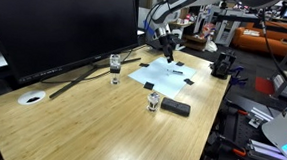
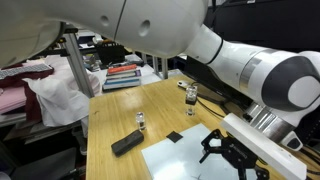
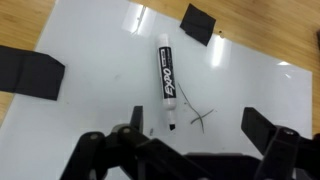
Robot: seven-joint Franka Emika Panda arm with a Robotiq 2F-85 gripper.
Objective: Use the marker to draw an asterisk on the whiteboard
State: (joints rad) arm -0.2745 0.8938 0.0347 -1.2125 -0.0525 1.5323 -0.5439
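Observation:
In the wrist view the marker, white-barrelled with a white back end and black tip, lies flat on the whiteboard. Its tip points toward me, next to a small drawn cross of lines. My gripper is open and empty, hovering over the board with its fingers either side of the drawn mark, apart from the marker. In both exterior views the gripper hangs above the pale whiteboard, which has black pieces at its edges.
On the wooden table stand a small bottle near a monitor stand, another small bottle beside a flat black block, and a round white disc. A large dark monitor backs the table.

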